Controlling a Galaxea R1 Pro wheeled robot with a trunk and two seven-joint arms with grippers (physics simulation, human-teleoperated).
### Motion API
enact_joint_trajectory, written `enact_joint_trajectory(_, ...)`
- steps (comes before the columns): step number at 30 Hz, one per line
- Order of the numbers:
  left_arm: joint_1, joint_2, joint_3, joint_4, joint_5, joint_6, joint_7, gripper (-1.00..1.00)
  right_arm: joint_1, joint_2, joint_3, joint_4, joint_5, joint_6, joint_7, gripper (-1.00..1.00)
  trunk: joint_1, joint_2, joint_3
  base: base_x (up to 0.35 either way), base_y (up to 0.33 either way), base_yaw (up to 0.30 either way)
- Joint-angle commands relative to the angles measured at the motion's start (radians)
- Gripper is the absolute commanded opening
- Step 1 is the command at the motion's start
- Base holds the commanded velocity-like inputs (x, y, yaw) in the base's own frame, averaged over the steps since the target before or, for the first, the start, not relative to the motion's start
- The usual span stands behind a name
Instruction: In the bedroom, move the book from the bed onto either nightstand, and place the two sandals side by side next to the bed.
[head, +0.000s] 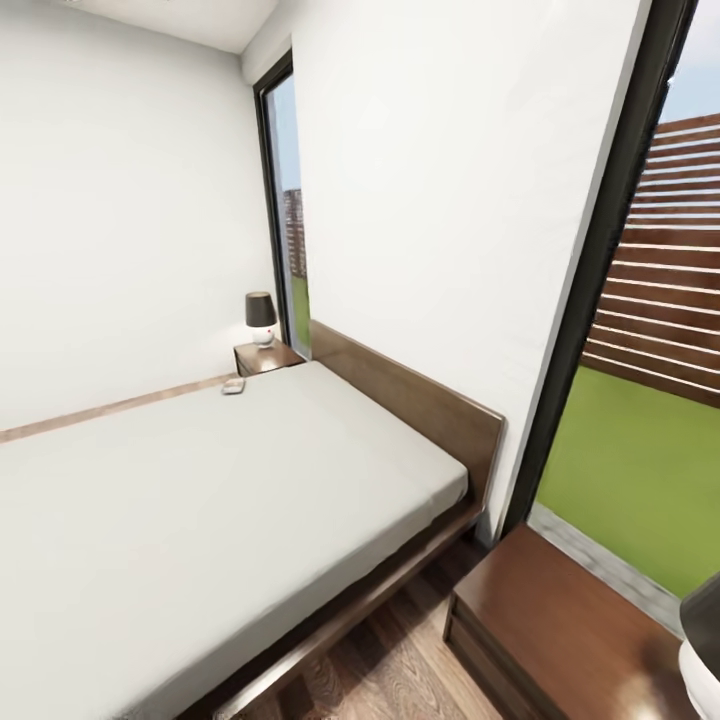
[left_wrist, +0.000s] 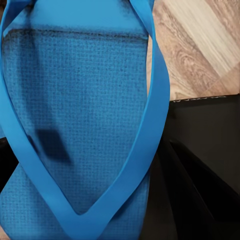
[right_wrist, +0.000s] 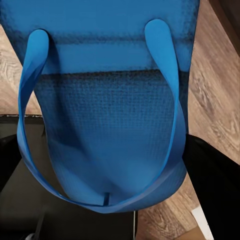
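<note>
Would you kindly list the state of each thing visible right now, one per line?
Book: lying flat on the bed, at the corner beside the far nightstand.
Bed: mattress bare apart from the book.
Far nightstand: carries a lit lamp.
Near nightstand: carries a lamp.
Left wrist view's sandal: close before the camera, straps up, above wood floor.
Right wrist view's sandal: likewise.

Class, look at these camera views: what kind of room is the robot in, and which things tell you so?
Most likely a bedroom: a low bed with a wooden headboard, and a nightstand carrying a small lamp.
</note>
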Motion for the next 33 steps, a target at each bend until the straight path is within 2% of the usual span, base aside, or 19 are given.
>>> enact_joint_trajectory(1,-0.001,0.000,-0.008,0.002,0.008,-0.003,-0.001,-1.00,-0.001,0.000,0.008,0.002,-0.012,-0.005,0.005,-1.00,0.001,-0.002,-0.003,-0.003,0.000,0.240)
enact_joint_trajectory(33,-0.001,-0.005,-0.008,0.002,0.008,-0.004,-0.001,-1.00,-0.001,0.000,0.008,0.002,-0.012,-0.005,0.005,-1.00,0.001,-0.002,-0.018,-0.046,0.002,0.251)
